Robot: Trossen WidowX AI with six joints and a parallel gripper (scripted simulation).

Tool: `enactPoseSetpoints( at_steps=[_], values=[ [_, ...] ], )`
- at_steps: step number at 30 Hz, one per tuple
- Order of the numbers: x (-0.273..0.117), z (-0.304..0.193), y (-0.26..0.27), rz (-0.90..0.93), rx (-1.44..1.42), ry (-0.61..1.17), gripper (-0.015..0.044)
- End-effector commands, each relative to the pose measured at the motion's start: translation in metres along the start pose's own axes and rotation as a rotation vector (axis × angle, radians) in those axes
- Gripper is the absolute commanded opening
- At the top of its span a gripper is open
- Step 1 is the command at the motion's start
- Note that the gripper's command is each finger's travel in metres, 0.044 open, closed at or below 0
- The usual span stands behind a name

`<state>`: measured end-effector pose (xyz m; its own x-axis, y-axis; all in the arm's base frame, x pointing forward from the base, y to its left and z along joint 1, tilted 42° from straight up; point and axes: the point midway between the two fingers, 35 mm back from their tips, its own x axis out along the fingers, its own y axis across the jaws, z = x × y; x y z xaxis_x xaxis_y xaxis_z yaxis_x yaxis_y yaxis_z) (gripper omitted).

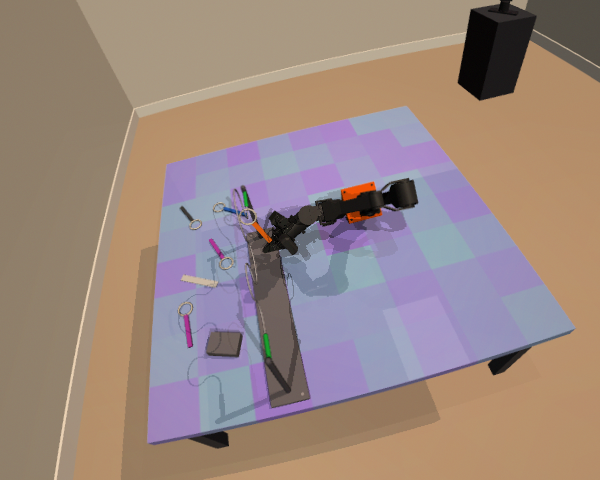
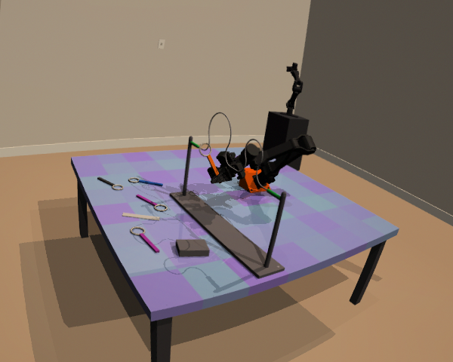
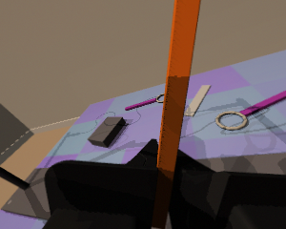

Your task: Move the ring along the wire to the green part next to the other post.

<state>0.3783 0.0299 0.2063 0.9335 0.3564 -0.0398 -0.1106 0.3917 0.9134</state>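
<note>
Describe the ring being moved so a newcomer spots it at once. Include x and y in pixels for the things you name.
On the patchwork blue-and-purple table (image 1: 476, 304) (image 2: 316, 234), find the two dark upright posts joined by a looping wire. Near the far post in the exterior view is a pale round ring (image 1: 240, 220) (image 2: 200, 153). Unlike the rings lying on the table, it is raised, its flat orange handle (image 1: 261, 231) (image 2: 212, 164) (image 3: 180, 95) held in the fingers.

Beyond the dark box (image 1: 224, 343) (image 2: 192, 247) (image 3: 107, 132) on my table, I see a pale strip (image 1: 199, 281) (image 2: 140, 216) (image 3: 198, 100), two magenta-handled rings (image 1: 188, 330) (image 2: 149, 242) (image 3: 268, 102), a blue-handled ring (image 1: 233, 210) (image 2: 150, 182) and a black-handled ring (image 1: 187, 214) (image 2: 105, 181).
</note>
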Motion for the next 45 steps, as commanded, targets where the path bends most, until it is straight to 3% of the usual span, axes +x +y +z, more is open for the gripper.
enactPoseSetpoints(
  at_steps=[1,23,45],
  values=[
    [-0.001,-0.002,-0.013,-0.032,-0.044,0.013,-0.015],
    [-0.013,0.009,-0.063,-0.147,-0.301,0.047,-0.015],
    [-0.02,0.018,-0.088,-0.168,-0.347,0.052,-0.015]
  ],
)
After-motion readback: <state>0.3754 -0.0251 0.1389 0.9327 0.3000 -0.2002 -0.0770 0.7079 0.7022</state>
